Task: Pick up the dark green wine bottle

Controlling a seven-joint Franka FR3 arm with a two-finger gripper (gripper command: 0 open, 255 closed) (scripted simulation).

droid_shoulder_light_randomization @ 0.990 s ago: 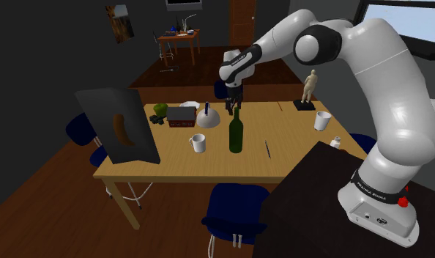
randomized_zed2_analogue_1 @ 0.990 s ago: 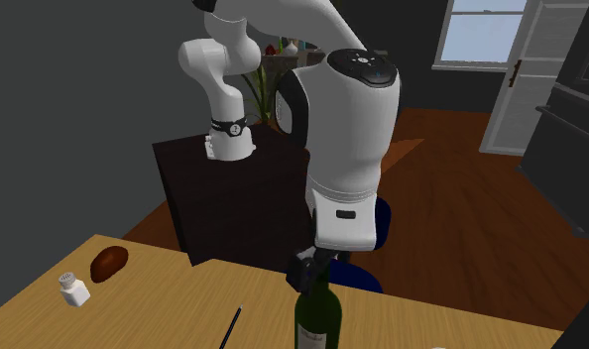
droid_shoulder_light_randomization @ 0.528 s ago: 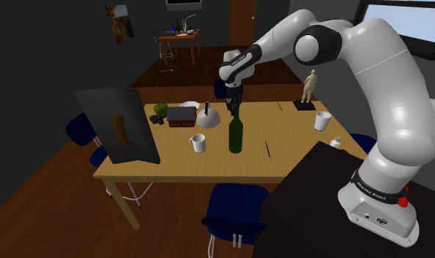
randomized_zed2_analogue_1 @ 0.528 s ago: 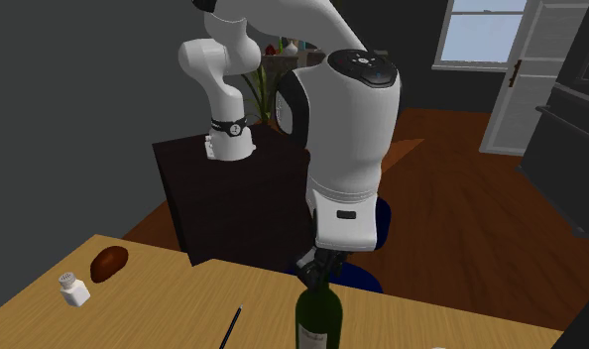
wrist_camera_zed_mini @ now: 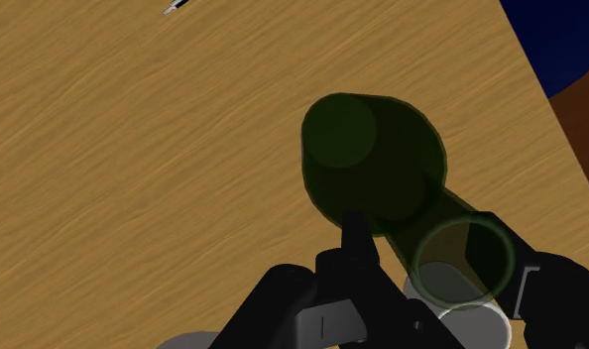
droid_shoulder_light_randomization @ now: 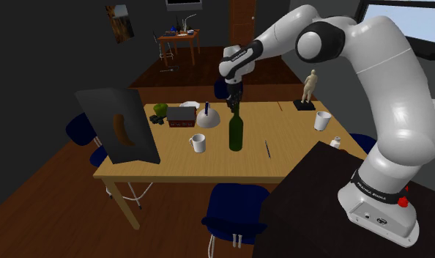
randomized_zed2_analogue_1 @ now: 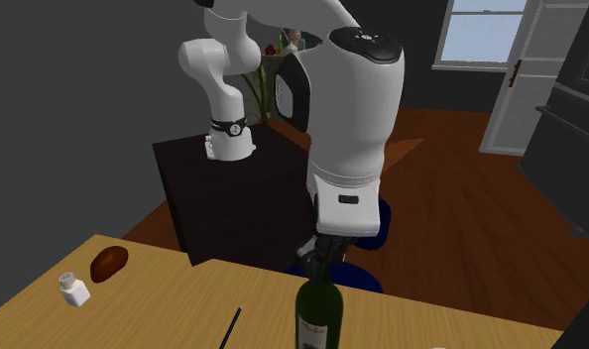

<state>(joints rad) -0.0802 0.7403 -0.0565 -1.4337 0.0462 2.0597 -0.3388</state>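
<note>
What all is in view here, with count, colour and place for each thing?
dark green wine bottle: one, dark green, upright mid-table under gripper
white handled mug: one, white, shoulder view's left of bottle
white cup: one, white, near the figurine
pale figurine on black base: one, beige, table's far corner
thin dark pen: one, dark, between bottle and stand
small white shaker: one, white, beside brown lump
rounded brown lump: one, brown, table edge by stand
light wooden table: one, tan, centre
blue chairs: several, dark blue, around table
black box stand: one, black, beside table
white arm: one, white, reaching over table
black gripper: one, black, fingers closed around bottle's neck
</note>
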